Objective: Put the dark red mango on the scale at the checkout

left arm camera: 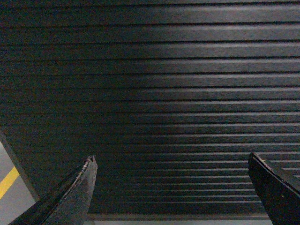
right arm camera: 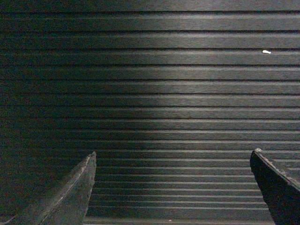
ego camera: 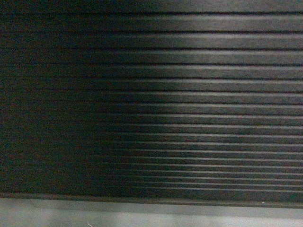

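Right up against the checkout [ego camera: 156, 94] we are, folks, and its dark ribbed front panel fills the head view almost edge to edge, horizontal ridges stacked top to bottom, brighter on the right side and sinking into shadow on the left; along the bottom runs the grey plinth [ego camera: 142, 215]. Over to the left wrist view: the left claw [left arm camera: 171, 187] is spread wide, released, its two dark fingers [left arm camera: 75, 197] poking up from the lower corners with nothing but ribbed panel between them, and off at the lower left a sliver of grey floor [left arm camera: 11, 206] with a yellow stripe [left arm camera: 7, 183] across it. Right wrist view, same story: the right claw [right arm camera: 173, 187] gapes open, gripping nothing, fingers far apart against that same slatted face, and one small white speck [right arm camera: 266, 52] sits on a ridge up at the upper right. As for the dark red mango and the scale, neither one shows in any of the three views, only the front of the worktop
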Available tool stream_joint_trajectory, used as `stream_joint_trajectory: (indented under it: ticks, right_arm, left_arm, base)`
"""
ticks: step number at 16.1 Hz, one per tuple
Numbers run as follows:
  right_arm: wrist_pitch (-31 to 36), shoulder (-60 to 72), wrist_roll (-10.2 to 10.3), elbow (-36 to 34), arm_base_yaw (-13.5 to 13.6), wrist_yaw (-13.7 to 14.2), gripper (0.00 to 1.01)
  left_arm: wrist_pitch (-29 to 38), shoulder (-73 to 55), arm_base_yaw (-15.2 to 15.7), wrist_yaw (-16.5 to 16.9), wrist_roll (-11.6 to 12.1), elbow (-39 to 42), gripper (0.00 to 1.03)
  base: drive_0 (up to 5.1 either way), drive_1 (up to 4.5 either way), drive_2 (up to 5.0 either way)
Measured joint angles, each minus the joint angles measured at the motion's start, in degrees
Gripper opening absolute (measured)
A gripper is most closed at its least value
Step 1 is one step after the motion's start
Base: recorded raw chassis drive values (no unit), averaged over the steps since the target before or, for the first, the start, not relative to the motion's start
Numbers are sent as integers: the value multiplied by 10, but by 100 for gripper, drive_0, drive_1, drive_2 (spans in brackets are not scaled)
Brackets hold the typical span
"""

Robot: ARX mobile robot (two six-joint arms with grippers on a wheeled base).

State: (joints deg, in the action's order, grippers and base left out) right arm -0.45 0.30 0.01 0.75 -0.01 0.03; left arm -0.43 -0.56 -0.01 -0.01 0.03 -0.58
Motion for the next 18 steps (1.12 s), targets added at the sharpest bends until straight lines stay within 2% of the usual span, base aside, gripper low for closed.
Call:
stream_joint_trajectory:
  ticks: [18]
  right_arm:
    - [2,0,0,0,0,0,98]
  left_arm:
    - [1,0,0,0,0,0,98]
  base:
    - [0,0,0]
